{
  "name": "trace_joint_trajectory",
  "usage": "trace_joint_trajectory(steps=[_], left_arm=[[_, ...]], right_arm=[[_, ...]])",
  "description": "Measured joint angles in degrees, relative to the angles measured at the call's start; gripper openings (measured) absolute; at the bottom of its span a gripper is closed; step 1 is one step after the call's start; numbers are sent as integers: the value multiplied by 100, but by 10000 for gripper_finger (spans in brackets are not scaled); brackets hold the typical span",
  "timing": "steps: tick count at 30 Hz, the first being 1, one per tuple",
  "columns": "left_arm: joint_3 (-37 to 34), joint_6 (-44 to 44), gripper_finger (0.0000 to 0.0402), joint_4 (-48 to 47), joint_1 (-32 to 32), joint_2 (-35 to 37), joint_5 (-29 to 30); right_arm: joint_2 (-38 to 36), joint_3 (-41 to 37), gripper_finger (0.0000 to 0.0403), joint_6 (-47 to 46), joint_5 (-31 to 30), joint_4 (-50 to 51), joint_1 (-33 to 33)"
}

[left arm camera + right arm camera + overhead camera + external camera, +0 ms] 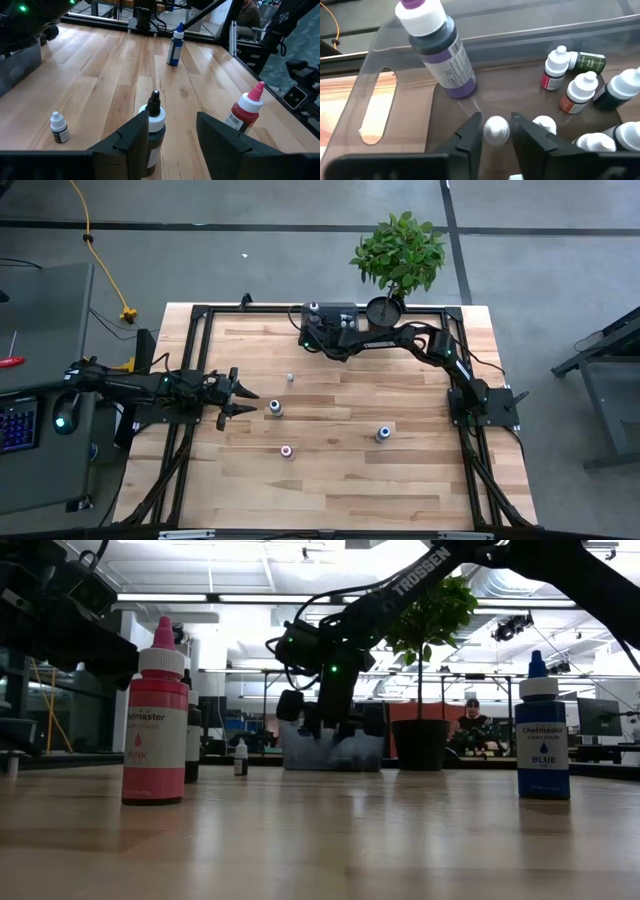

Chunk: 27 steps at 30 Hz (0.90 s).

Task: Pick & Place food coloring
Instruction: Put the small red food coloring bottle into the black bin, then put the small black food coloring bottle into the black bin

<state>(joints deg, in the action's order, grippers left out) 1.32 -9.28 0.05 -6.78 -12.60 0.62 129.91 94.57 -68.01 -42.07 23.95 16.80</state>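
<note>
The grey tray [345,312] stands at the table's far edge. In it stand a purple bottle [440,50] and several tiny white-capped food coloring bottles [570,75]. My right gripper [496,122] hangs over the tray, shut on a tiny white-capped bottle [496,129]. Out on the table stand a black bottle [274,408], a pink one [287,451], a blue one [383,434] and a tiny one [290,378]. My left gripper [240,395] waits open at the left, short of the black bottle [155,125]. My right gripper has the tiny bottle between its two fingers [470,137], coming slanting down from above into the tray. Only the bottle's white cap [497,131] shows between the fingertips. The fingers hide the body and what it rests on.
A potted green plant [400,255] stands just beside the tray's right end. A black frame [200,315] runs round the table. The wood between the four standing bottles is bare.
</note>
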Motion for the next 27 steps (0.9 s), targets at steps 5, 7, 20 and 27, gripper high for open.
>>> trace_joint_trajectory(steps=[5,7,20,27], left_arm=[[0,2,163,0,1,0,0],[0,2,163,0,0,-1,0],[0,1,163,0,0,0,0],[0,2,163,0,0,0,0]], right_arm=[[4,-1,123,7,-11,2,0],[4,-3,122,36,-8,-17,0],[13,395,118,1295,151,-285,-7],[9,828,118,1591,-32,228,-48]])
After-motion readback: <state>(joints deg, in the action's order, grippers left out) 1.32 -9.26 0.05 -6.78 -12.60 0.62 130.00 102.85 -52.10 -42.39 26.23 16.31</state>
